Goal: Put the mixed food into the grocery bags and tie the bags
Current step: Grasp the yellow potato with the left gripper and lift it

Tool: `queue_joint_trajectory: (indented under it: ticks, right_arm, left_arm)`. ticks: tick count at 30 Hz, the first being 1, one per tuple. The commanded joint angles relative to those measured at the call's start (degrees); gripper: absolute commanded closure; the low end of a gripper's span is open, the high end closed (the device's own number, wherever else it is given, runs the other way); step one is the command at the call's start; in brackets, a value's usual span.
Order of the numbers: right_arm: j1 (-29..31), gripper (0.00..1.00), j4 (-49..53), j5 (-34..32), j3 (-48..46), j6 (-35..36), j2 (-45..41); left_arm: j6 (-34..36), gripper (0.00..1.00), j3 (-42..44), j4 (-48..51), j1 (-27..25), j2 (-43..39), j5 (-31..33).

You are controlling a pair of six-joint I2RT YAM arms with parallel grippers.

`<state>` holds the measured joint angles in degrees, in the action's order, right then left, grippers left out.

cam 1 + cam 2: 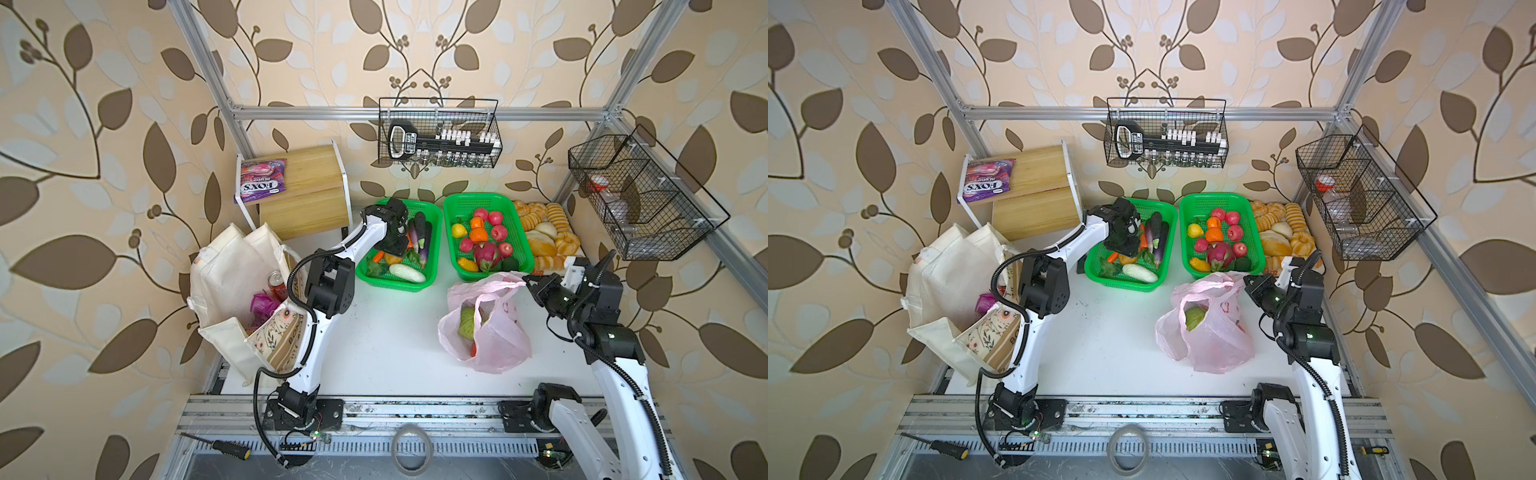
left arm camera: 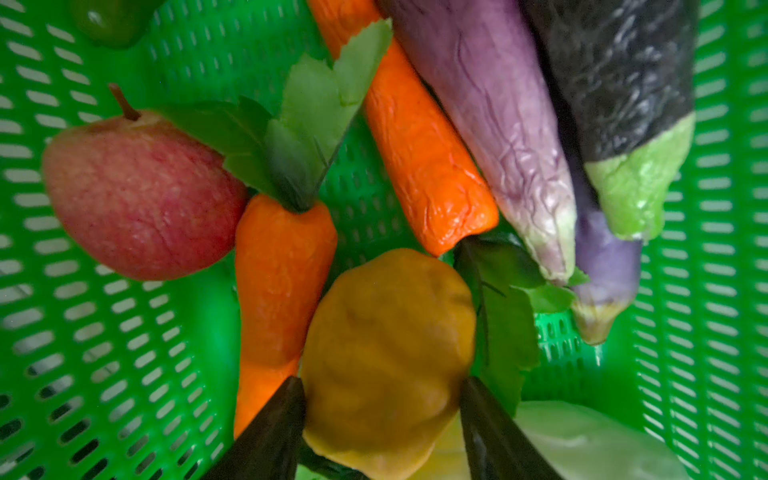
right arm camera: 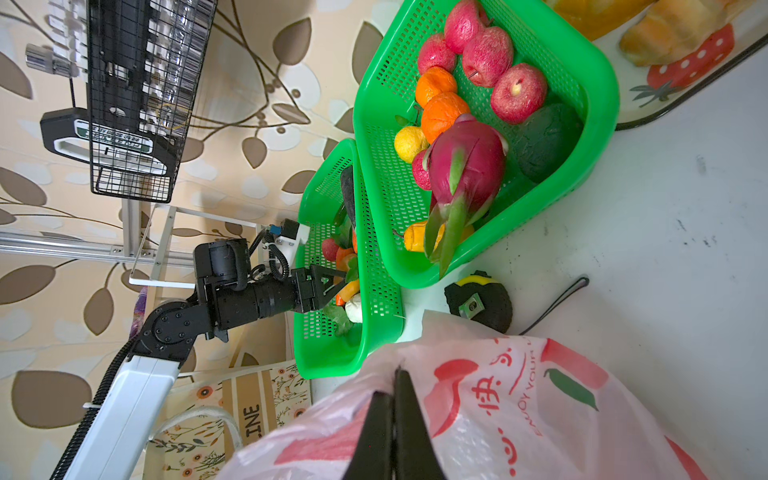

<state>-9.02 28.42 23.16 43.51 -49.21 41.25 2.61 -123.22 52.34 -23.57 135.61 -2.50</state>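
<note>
Over white tabletop [image 1: 395,332], left end effector [image 2: 382,380] gapes around potato [image 2: 386,332]; right end effector [image 3: 392,374] pinches pink bag [image 3: 519,415].

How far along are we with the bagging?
Done: the red soda can and purple snack packet sit in the cream canvas tote; the green cabbage lies in the translucent pink plastic bag. In hand: the right gripper is shut on that bag's rim, and the left gripper straddles a brown potato in the green mesh basket; a firm grip is unclear. Left: bagging the potato, tying both open bags.

Bright even light, soft shadows; top views warp at the edges.
</note>
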Motion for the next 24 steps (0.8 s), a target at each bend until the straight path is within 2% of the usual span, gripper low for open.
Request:
queue_joint_trajectory:
  ticks: [1, 6, 10, 18, 24]
  right_arm:
    - [0.3, 1.00, -0.6, 0.5, -1.1, 0.4, -0.5]
    - [0.3, 1.00, -0.7, 0.5, -1.1, 0.2, -0.4]
    - [0.2, 1.00, -0.7, 0.5, -1.0, 0.1, -0.3]
    - [0.2, 1.00, -0.7, 0.5, -1.1, -0.4, -0.8]
    - [0.3, 1.00, -0.8, 0.6, -1.0, -0.4, -0.9]
  left_arm:
    - [1.2, 0.37, -1.2, 0.9, 0.0, 2.1, 0.1]
    - [1.4, 0.31, -1.2, 0.9, 0.0, 2.7, 0.4]
    - [1.4, 0.30, -1.2, 0.4, 0.0, 2.7, 1.8]
    - [0.3, 0.42, -0.6, 0.8, 0.0, -0.2, 2.0]
    - [-3.8, 0.44, 5.3, -2.4, 0.0, -11.1, 3.6]
